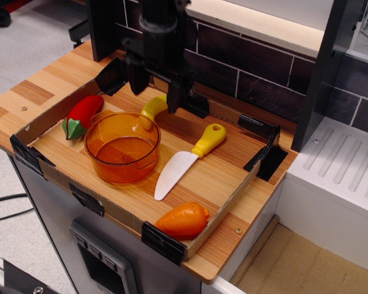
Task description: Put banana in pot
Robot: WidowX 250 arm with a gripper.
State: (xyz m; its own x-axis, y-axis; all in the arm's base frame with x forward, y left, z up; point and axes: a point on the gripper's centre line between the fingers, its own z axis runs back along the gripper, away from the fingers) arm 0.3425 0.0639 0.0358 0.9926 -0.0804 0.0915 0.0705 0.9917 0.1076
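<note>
Black gripper (154, 92) hangs in the upper middle of the frame, jaws spread apart and holding nothing. Just below its right finger lies the banana (151, 109), resting against the far rim of the orange pot (122, 149), outside it.

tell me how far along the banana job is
Nothing finished yet: the banana lies in the tray behind the pot, and the pot holds nothing. In hand: the gripper hangs over the banana, jaws apart, one jaw hiding its stem end. Left: grasp, lift, drop it in the pot.
</note>
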